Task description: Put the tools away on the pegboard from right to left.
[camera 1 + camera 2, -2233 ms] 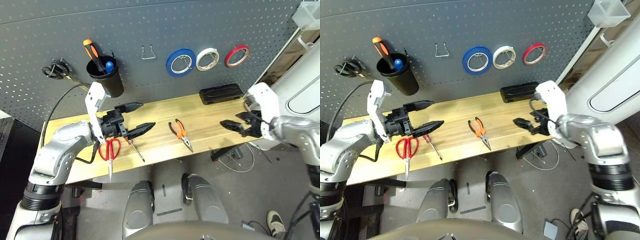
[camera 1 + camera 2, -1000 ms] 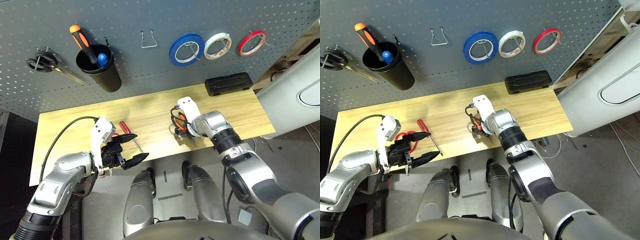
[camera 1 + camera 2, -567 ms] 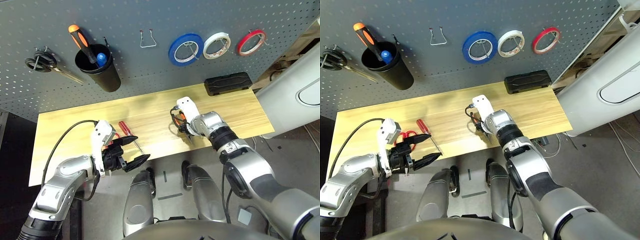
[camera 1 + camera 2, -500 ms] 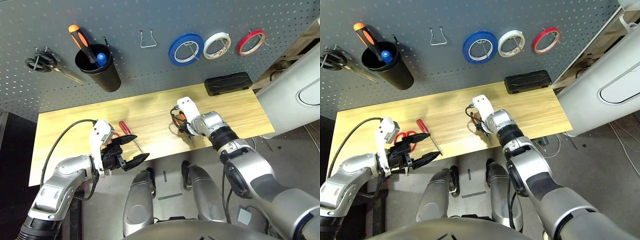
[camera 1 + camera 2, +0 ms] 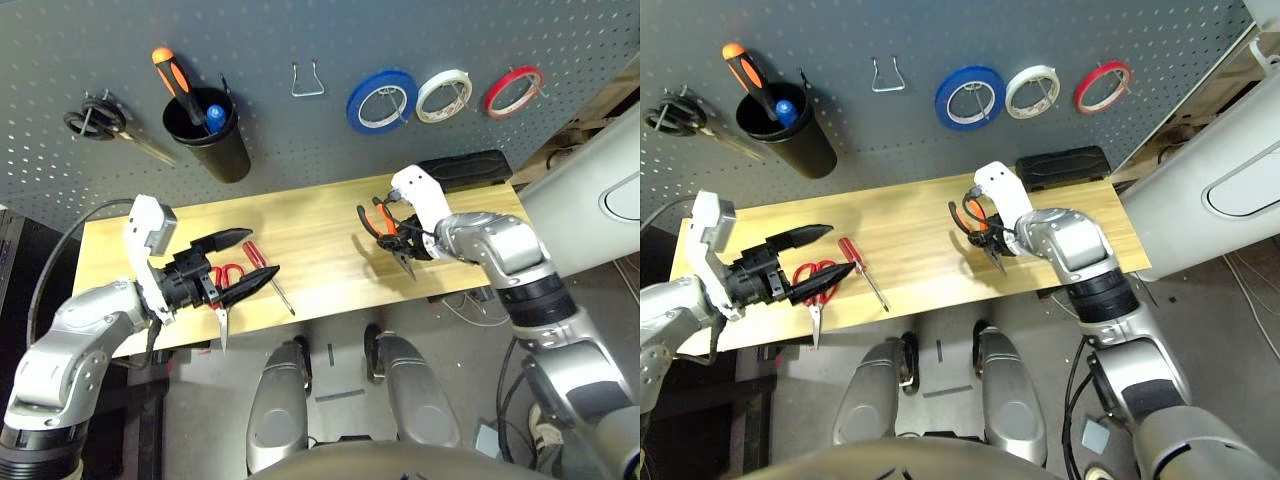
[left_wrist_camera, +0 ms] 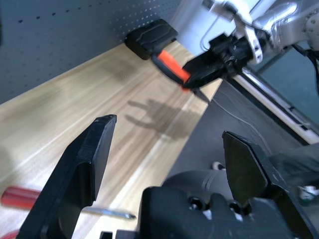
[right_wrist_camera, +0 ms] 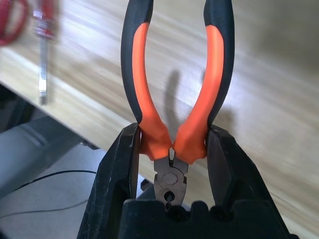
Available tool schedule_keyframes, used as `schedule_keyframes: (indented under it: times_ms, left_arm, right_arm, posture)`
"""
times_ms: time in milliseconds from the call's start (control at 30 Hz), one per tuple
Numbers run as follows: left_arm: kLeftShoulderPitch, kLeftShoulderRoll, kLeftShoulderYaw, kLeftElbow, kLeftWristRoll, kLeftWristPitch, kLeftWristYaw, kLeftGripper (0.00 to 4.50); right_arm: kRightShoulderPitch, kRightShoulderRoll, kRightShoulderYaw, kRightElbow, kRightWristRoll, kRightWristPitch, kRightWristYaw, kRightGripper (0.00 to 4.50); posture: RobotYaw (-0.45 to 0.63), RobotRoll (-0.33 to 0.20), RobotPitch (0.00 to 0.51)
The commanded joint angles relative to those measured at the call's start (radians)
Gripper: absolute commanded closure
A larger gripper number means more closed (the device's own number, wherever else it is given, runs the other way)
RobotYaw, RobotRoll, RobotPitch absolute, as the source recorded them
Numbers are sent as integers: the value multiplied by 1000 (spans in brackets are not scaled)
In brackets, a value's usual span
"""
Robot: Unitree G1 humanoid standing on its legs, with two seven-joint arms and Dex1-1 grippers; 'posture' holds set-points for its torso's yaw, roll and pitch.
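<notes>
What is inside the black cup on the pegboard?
In the black cup on the pegboard stand an orange-and-black handle and a blue-capped item. Their lower parts are hidden by the cup wall, so I cannot tell what tools they are.

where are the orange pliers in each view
Left eye: pliers right of centre, in the right gripper, above the table.
Right eye: same, centre.
Left wrist: upper middle, near the black case.
Right wrist: centre, handles pointing away.
Shared landmark: red-handled screwdriver.
</notes>
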Motion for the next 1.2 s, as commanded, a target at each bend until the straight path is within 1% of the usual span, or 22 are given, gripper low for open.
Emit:
schedule_keyframes:
  times_ms: [33, 100, 200, 233, 367, 500, 700, 900, 1200]
  left_arm:
    - [-13, 31, 81, -4, -64, 29, -9, 0]
    - [-38, 55, 108, 12, -82, 37, -13, 0]
    - [-91, 87, 133, 27, -113, 58, -2, 0]
    - [-113, 93, 138, 34, -122, 66, 8, 0]
    - [-169, 116, 144, 51, -142, 102, 24, 0]
    - [-195, 126, 156, 66, -155, 124, 32, 0]
    - [-187, 161, 188, 101, -130, 126, 21, 0]
    - [-182, 177, 211, 141, -95, 103, 6, 0]
    - [-194, 170, 204, 146, -97, 113, 3, 0]
  right_arm:
    - [-1, -35, -35, -89, 91, 37, 62, 2470]
    - [-12, -44, -60, -117, 132, 27, 85, 2470]
    - [-41, -29, -114, -130, 186, -26, 107, 2470]
    - [-56, -20, -129, -124, 194, -36, 100, 2470]
    - [-103, 20, -160, -100, 192, -195, 92, 2470]
    - [-141, 72, -177, -82, 186, -319, 65, 2470]
    - [-199, 180, -219, -47, 203, -454, -3, 2470]
    - [-262, 237, -199, 22, 146, -654, -45, 2470]
    - [-357, 305, -147, 207, -27, -1019, -112, 2470]
  posture:
    - [115, 0, 144]
    - [113, 0, 140]
    - [112, 0, 137]
    - [109, 0, 136]
    - [104, 0, 133]
    - [104, 0, 133]
    - [106, 0, 135]
    - [109, 0, 138]
    - [105, 0, 142]
